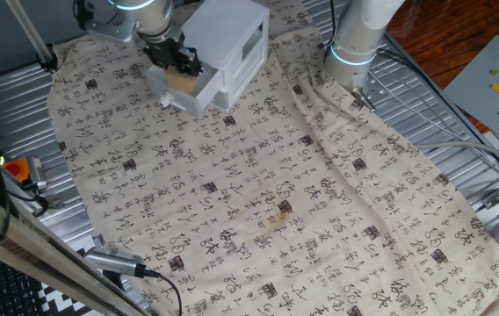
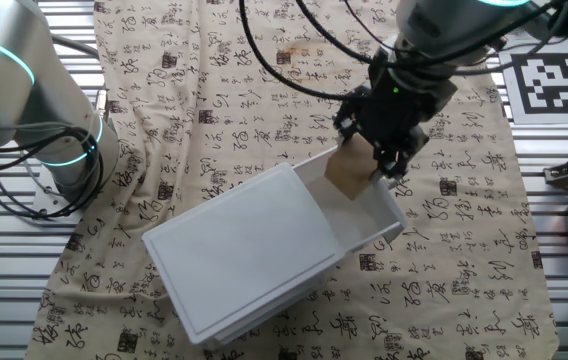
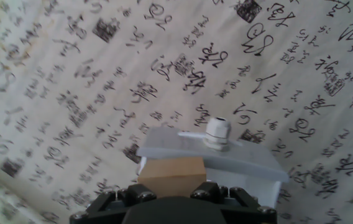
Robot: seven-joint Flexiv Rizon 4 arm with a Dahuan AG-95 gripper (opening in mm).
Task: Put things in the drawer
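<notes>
The gripper point(image 2: 379, 160) holds the wooden block point(image 2: 350, 171) pinched just above the pulled-out drawer point(image 2: 379, 218), near its knob point(image 3: 218, 132); releasing it and closing remain.

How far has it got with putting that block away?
The drawer already stands pulled open. The gripper holds the wooden block just above the open tray. Left to do: lower it, let go, and probably shut the drawer.
</notes>
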